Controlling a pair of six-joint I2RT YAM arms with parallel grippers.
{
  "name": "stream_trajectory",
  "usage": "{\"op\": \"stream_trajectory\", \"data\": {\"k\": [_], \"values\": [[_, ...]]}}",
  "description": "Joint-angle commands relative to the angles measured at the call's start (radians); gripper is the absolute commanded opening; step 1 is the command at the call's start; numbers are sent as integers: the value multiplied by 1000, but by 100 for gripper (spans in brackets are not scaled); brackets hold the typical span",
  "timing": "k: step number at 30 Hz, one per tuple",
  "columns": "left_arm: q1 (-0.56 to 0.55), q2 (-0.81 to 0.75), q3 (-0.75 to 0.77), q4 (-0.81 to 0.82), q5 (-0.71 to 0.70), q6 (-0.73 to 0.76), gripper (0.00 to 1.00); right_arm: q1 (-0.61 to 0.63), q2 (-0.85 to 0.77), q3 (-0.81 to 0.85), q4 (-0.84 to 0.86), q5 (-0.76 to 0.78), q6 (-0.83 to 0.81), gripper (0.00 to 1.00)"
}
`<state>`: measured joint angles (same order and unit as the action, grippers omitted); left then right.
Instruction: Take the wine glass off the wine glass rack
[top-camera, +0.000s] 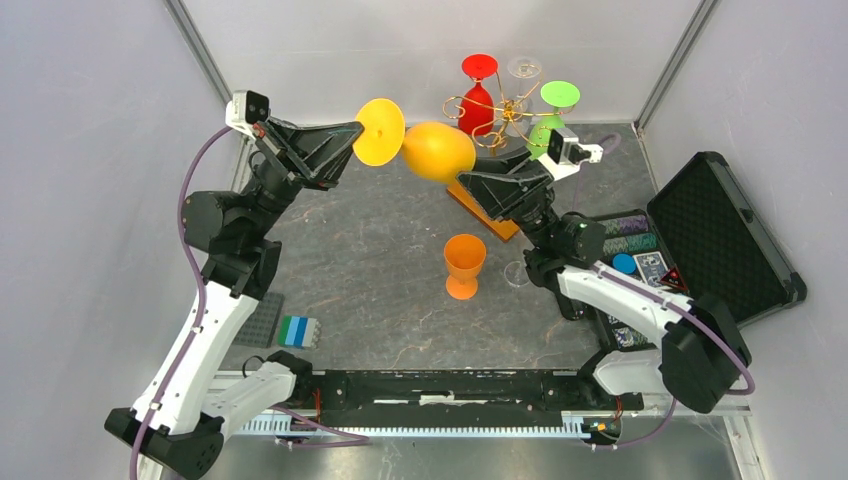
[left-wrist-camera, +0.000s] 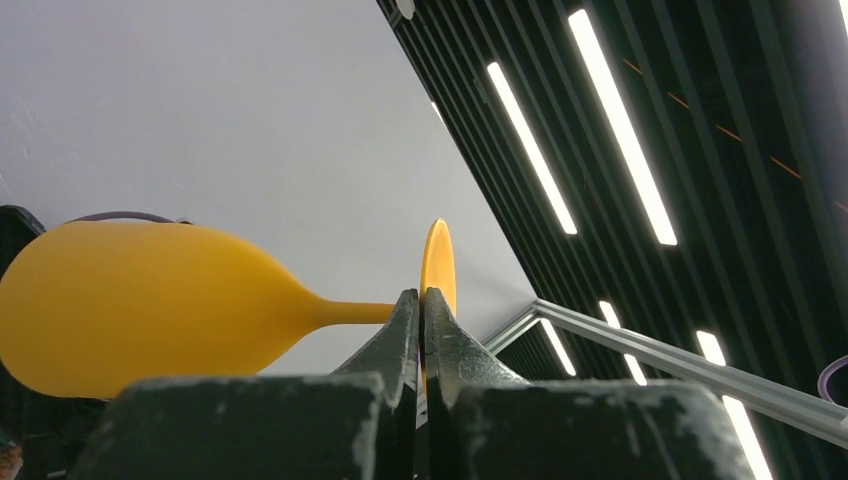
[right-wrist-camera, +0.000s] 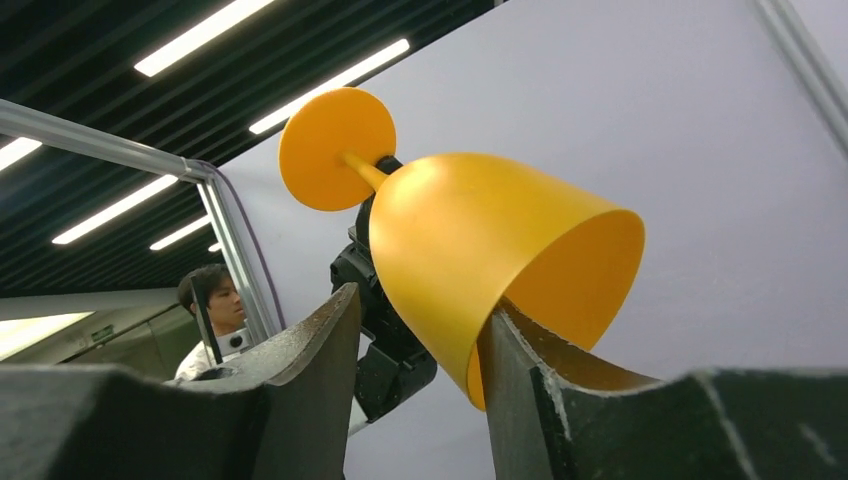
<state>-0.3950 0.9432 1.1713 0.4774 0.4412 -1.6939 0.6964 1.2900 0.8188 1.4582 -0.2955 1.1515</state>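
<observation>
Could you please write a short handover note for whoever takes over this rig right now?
Left tool: shut on the foot of the yellow wine glass, held sideways in the air, off the wine glass rack.
Right tool: open at the bowl's rim, not gripping.
Done: the yellow glass is off the rack; an orange glass stands on the table.
Left: pass the yellow one to the right tool. A red glass and a green glass hang on the rack.

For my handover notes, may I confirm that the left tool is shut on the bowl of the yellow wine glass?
Not quite: the left tool is shut on the round foot of the yellow wine glass, not its bowl; the left wrist view shows this.
</observation>
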Motion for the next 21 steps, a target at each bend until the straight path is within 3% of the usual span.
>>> {"op": "stream_trajectory", "data": {"k": [1,3,11,14,21], "values": [[-2,-11,-11,60,-6,-24,2,17,43,84,176,-48,47,50],[-2,-9,-18,77,-3,-37,2,24,53,108,178,-61,44,48],[-2,-24,-31,79,-8,-25,4,31,43,111,167,-64,14,4],[-2,-28,-33,71,-10,-6,17,32,30,108,149,-65,-6,0],[-1,-65,-55,-7,-24,144,75,34,-33,96,-15,-62,-126,0]]}}
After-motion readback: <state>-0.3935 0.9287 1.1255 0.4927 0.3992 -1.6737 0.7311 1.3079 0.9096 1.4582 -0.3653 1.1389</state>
